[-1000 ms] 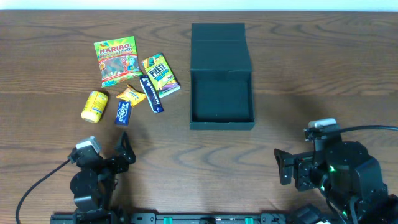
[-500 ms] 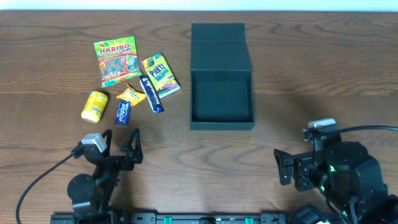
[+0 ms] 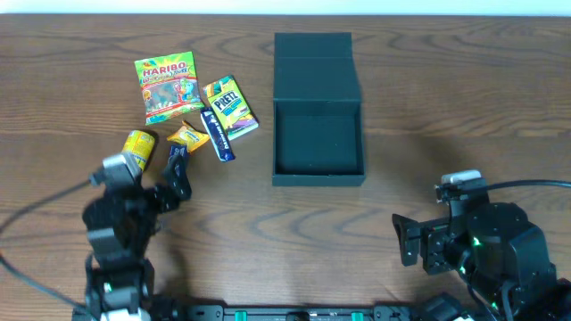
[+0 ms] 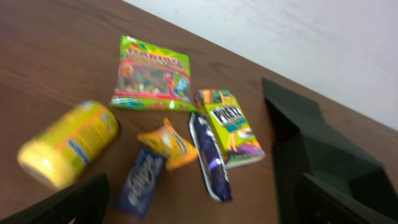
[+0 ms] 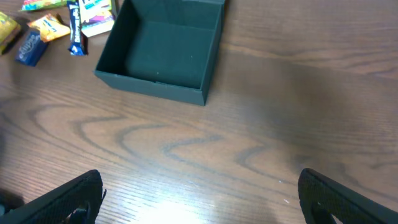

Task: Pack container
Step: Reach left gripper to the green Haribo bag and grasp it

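Wooden table (image 3: 446, 107), packing not begun: the container (image 3: 318, 107) lies open, empty.
Left gripper (image 3: 161, 178), jaws spread, hovers at snacks (image 3: 165, 85) left of the container and should next pinch one; right gripper (image 5: 199, 186) idles, spread too.

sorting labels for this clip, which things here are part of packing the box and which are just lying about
Job, likely: container, Haribo bag, Pretz box, dark blue bar, orange packet, yellow can, small blue packet.
Just there: wooden table.

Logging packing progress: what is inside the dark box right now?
Nothing visible: the container shows only bare dark floor. A thin strip behind its near wall is hidden.
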Robot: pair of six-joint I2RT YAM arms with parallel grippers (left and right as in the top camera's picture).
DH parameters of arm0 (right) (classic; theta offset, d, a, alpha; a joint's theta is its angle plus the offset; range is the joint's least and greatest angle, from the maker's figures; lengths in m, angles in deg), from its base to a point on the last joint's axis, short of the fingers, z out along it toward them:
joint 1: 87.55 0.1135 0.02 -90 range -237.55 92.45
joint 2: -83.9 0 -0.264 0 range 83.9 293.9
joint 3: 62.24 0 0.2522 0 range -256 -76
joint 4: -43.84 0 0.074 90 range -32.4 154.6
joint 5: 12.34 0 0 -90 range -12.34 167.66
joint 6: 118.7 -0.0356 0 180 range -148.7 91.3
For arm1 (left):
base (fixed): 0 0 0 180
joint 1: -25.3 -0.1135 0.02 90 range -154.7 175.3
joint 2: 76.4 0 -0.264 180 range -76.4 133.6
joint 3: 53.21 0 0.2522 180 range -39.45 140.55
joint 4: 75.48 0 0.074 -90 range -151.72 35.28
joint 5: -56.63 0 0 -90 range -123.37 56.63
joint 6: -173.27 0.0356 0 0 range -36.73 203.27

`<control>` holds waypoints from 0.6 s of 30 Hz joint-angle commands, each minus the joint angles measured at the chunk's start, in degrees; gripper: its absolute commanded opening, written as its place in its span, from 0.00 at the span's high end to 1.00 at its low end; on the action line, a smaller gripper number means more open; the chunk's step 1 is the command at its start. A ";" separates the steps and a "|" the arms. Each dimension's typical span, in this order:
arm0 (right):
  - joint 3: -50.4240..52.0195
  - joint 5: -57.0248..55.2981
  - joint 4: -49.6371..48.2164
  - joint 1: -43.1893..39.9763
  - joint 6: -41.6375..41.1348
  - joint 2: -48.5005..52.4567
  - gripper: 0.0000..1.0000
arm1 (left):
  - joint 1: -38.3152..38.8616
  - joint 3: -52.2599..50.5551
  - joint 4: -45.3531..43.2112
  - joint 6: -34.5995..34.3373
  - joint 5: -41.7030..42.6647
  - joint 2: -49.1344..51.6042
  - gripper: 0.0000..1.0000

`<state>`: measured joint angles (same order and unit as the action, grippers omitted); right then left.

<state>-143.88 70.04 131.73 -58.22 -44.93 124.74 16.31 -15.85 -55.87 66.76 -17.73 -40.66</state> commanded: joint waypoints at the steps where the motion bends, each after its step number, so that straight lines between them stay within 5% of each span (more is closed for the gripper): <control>1: -0.42 -0.28 0.04 -0.52 0.63 -0.11 0.01 | -0.35 7.76 0.39 5.03 -2.75 9.25 0.05; 18: -0.42 -0.28 0.04 -0.52 0.61 -0.11 0.01 | -0.31 44.63 4.66 15.28 -4.68 57.55 0.04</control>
<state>-143.88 70.17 131.75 -58.22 -44.91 124.74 16.31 25.11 -51.50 79.31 -21.86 13.05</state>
